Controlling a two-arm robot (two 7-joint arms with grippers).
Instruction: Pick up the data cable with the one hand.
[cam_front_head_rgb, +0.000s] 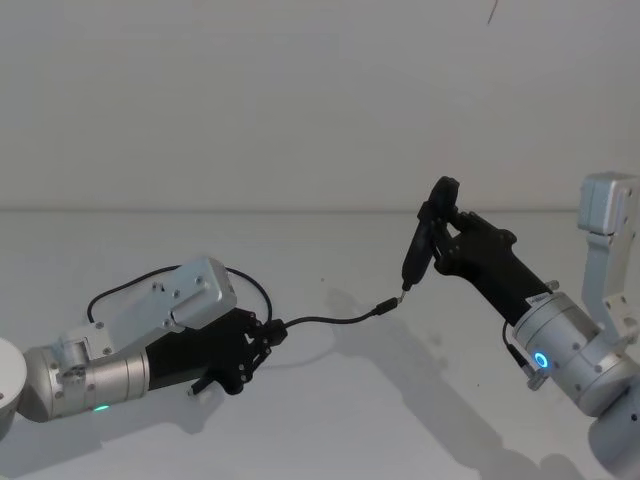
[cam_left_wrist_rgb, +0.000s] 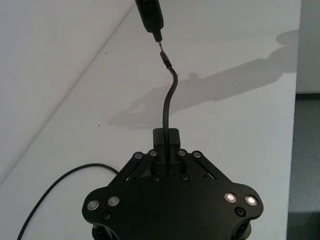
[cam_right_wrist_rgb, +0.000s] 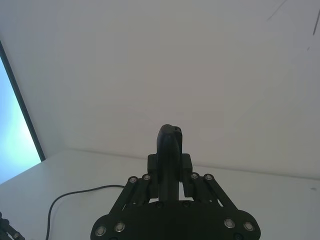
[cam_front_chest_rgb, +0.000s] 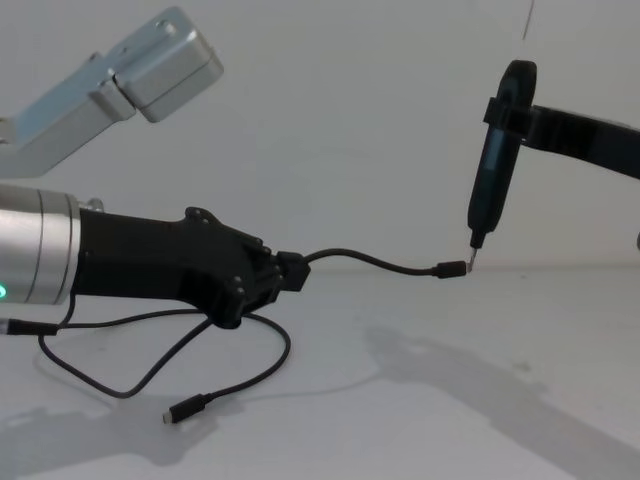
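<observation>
The data cable (cam_front_head_rgb: 330, 320) is a thin black cord. My left gripper (cam_front_head_rgb: 272, 332), on the arm with the green ring, is shut on it some way back from one plug. That short end (cam_front_chest_rgb: 380, 262) arches in the air to its plug (cam_front_chest_rgb: 448, 269). The rest loops on the white table behind my left arm, and the other plug (cam_front_chest_rgb: 183, 410) lies flat. My right gripper (cam_front_head_rgb: 440, 235) is shut on a black pen-shaped tool (cam_front_head_rgb: 420, 245), held upright with its metal tip touching the raised plug. In the left wrist view the cable (cam_left_wrist_rgb: 167, 97) runs from my gripper (cam_left_wrist_rgb: 166, 135) to the tool (cam_left_wrist_rgb: 150, 17).
The white table (cam_front_head_rgb: 330, 420) meets a plain white wall at the back. A white rounded object (cam_front_head_rgb: 5, 385) sits at the far left edge. In the left wrist view the table's edge (cam_left_wrist_rgb: 297, 75) drops to a darker floor.
</observation>
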